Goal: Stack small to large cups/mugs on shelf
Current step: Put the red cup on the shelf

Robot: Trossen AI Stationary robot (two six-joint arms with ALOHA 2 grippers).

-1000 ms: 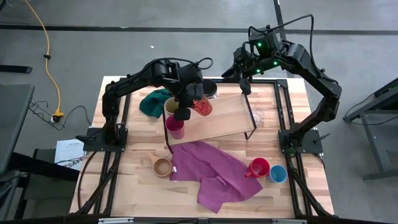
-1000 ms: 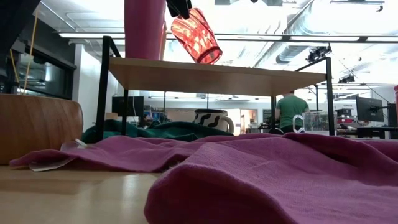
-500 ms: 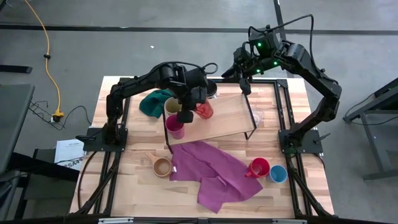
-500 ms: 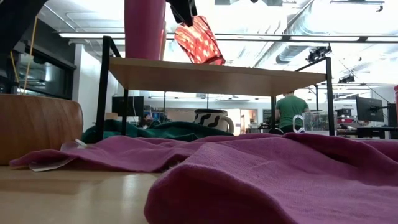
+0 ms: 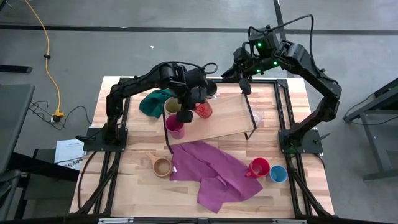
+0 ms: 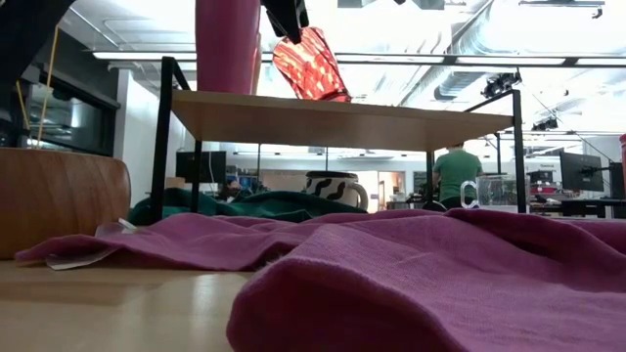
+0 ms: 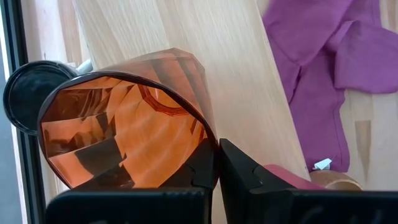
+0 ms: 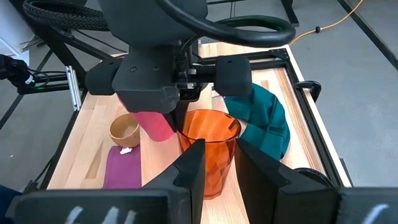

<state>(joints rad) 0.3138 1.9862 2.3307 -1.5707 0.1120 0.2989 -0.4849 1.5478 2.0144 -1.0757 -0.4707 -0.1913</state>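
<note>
My left gripper [image 5: 189,107] is shut on a translucent red cup [image 5: 204,110] over the left part of the light-wood shelf [image 5: 227,118]. The cup [image 6: 311,64] leans, with its base down at the shelf top. A magenta cup [image 5: 175,126] stands on the shelf's left end, and a cream cup [image 5: 171,106] is just beyond it. My right gripper [image 8: 219,165] hangs open above the shelf's far edge [image 5: 244,84], touching nothing. A striped mug [image 6: 333,186] and a clear glass [image 6: 484,193] stand on the table behind the shelf. My left gripper holds the red cup by its rim [image 7: 211,146], one finger inside the mouth and one outside the wall. The fingers [image 7: 239,171] come from above, slanting down. The cup is tilted below them, and its base [image 6: 331,94] meets the shelf top.
A purple cloth [image 5: 214,171] lies in front of the shelf and a green cloth [image 5: 154,101] at its far left. A tan wooden cup [image 5: 161,166] stands near left on the table. A red mug [image 5: 258,168] and a blue cup [image 5: 278,173] stand near right.
My left gripper has sunk a little toward the shelf with the red cup. The cup has tipped nearer to upright, and its base has come down from just above the board to the shelf top. In the last half second nothing moves.
</note>
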